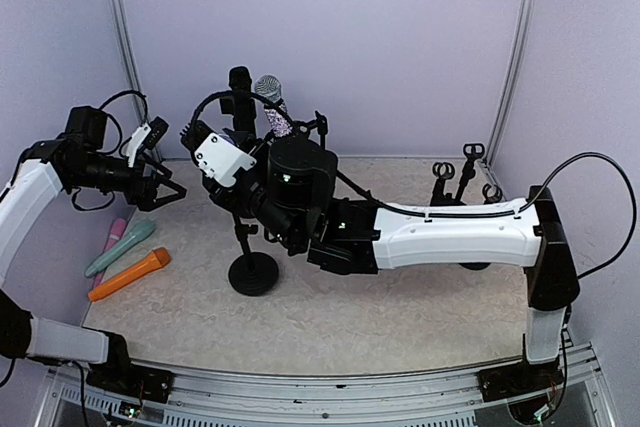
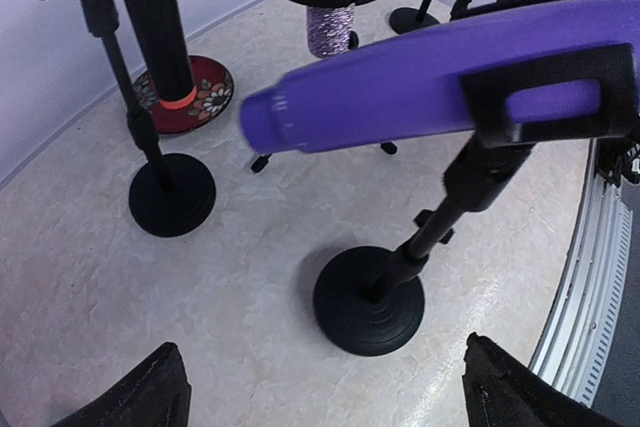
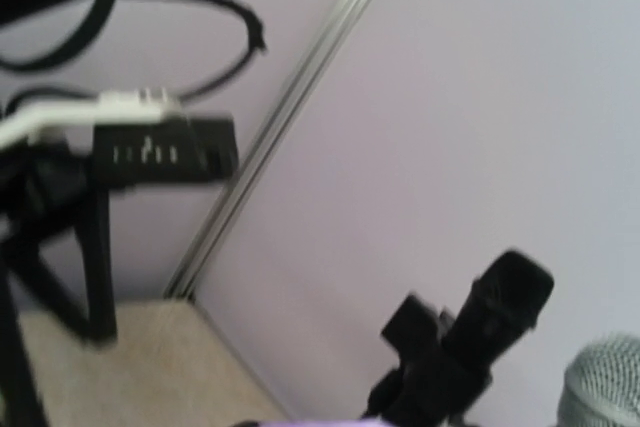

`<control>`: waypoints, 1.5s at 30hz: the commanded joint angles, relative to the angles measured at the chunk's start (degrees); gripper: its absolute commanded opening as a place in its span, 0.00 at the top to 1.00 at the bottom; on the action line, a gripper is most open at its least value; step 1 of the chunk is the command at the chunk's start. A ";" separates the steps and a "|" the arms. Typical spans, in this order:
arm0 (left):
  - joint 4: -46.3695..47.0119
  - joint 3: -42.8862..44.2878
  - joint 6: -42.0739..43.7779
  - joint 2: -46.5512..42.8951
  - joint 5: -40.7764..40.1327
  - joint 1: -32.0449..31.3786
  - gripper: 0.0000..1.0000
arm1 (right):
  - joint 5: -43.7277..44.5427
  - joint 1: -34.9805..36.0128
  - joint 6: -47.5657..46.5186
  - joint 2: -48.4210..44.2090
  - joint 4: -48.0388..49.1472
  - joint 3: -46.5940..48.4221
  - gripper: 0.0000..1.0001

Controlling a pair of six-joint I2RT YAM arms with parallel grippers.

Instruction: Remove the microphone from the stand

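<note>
Purple microphone (image 2: 400, 87) sits horizontal in the clip on top of the black stand (image 2: 370, 297), on the bench (image 1: 400, 317). Left gripper (image 1: 168, 190) hovers to the stand's left, fingers (image 2: 150, 392) spread wide and holding nothing. The mic is ahead of them, not touching. Right gripper (image 1: 203, 137) is up by the stand's top. Its fingers are hidden, so can't tell if they're open or gripping. The mic's purple edge only just shows in the right wrist view.

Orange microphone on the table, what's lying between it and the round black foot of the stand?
Nothing. In the top view, the stretch of table between the orange microphone and the stand's round base is bare.
</note>
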 commanded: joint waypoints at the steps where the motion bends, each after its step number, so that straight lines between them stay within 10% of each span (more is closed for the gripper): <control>1: 2.02 0.89 -3.08 1.01 2.22 -3.59 0.09 | -3.08 -1.35 -3.05 2.58 14.31 5.15 1.00; 12: 20.68 -5.86 -14.51 5.24 4.92 -6.77 0.37 | -2.28 -1.52 -0.57 6.47 22.46 1.46 1.00; 25: 27.11 -10.62 -17.43 5.33 7.85 -12.34 0.44 | -1.99 -1.35 0.82 7.79 22.43 0.33 1.00; 37: 36.10 -11.88 -22.55 7.34 3.56 -14.30 1.00 | -1.04 -0.39 -0.08 5.62 24.16 -3.59 1.00; 45: 37.49 -12.51 -19.45 8.47 -8.00 -14.65 1.00 | -0.38 1.43 -2.75 -1.18 28.59 -10.91 1.00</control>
